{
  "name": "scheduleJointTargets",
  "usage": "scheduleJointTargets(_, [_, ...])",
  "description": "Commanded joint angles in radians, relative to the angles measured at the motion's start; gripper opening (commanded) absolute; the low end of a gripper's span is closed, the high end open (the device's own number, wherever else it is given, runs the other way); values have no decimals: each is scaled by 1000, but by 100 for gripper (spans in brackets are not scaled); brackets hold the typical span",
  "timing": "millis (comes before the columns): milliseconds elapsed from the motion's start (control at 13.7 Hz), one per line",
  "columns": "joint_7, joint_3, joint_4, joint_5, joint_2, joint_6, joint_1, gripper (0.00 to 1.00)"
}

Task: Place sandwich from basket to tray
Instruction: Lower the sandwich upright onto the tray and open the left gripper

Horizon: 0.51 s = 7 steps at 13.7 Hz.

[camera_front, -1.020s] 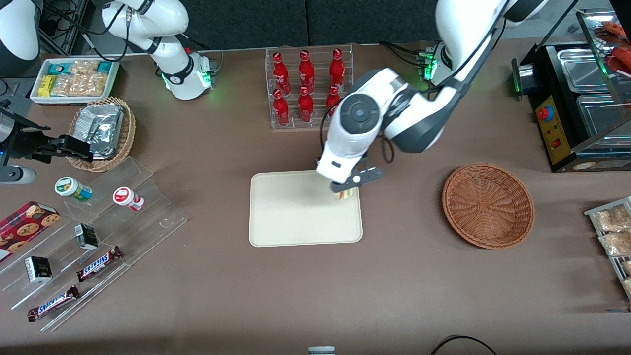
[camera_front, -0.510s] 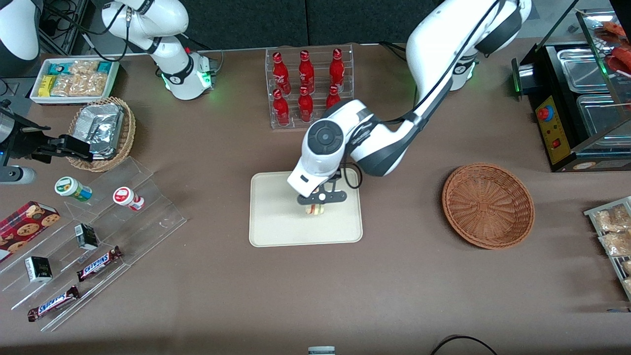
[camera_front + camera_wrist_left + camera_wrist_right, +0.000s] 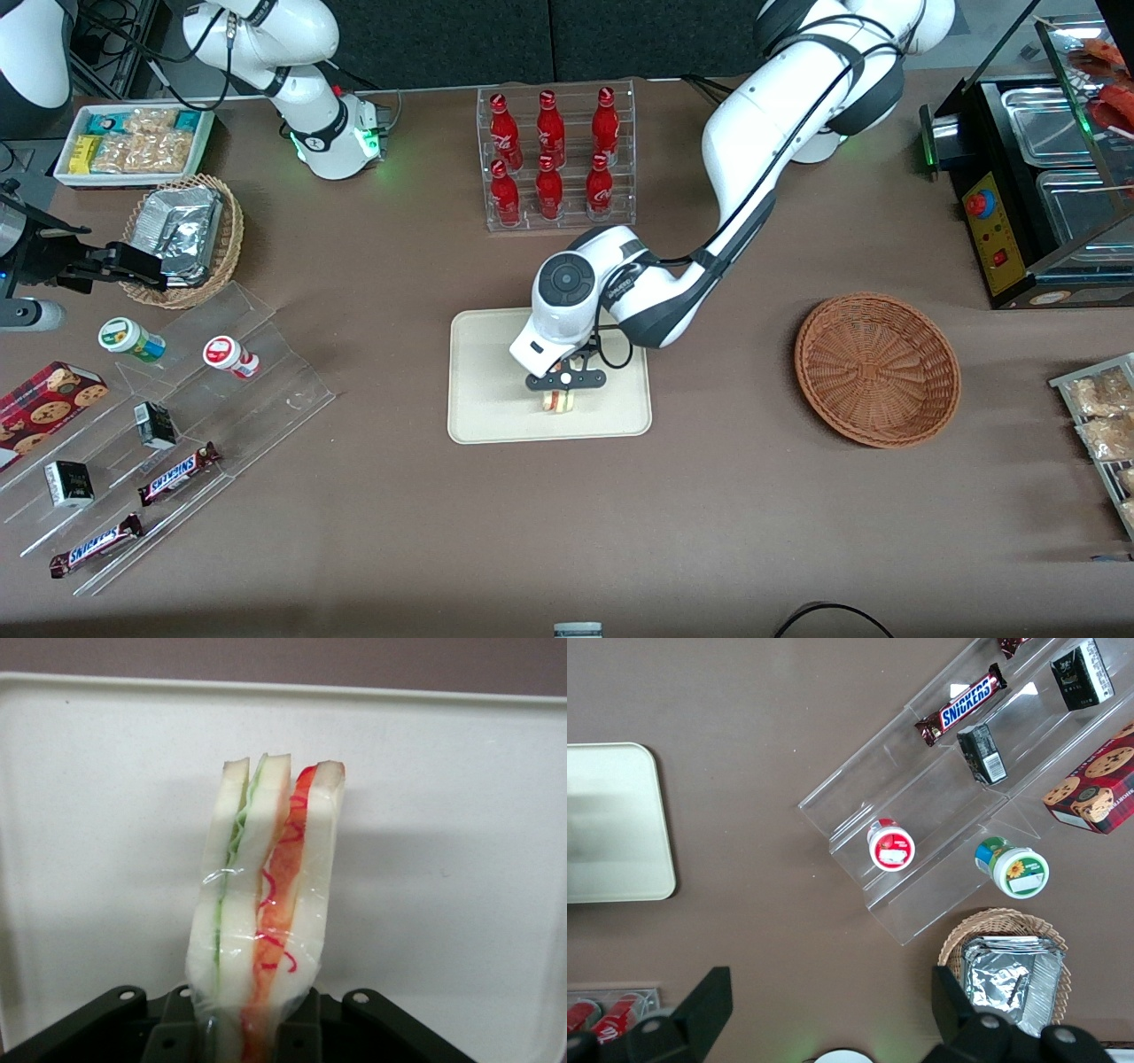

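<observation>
One gripper (image 3: 560, 392) clenched the sandwich (image 3: 266, 912) edge-down over the tray (image 3: 483, 416), probably for release; basket (image 3: 877, 368) sat empty.

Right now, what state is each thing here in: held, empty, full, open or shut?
Sandwich: wrapped in clear film, held upright over the tray.
Gripper: shut on the sandwich, above the tray.
Tray: nothing lying on it yet.
Basket: empty.
Bottle rack: holding six red bottles, all upright.
</observation>
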Motion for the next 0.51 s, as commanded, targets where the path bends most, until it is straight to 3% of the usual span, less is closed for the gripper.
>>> scheduleJointTargets(0, [-63, 9, 45, 29, 32, -3, -22, 5])
scheduleJointTargets(364, [-122, 10, 45, 30, 44, -3, -42, 10])
scheduleJointTargets(437, [-123, 10, 45, 30, 44, -3, -42, 17])
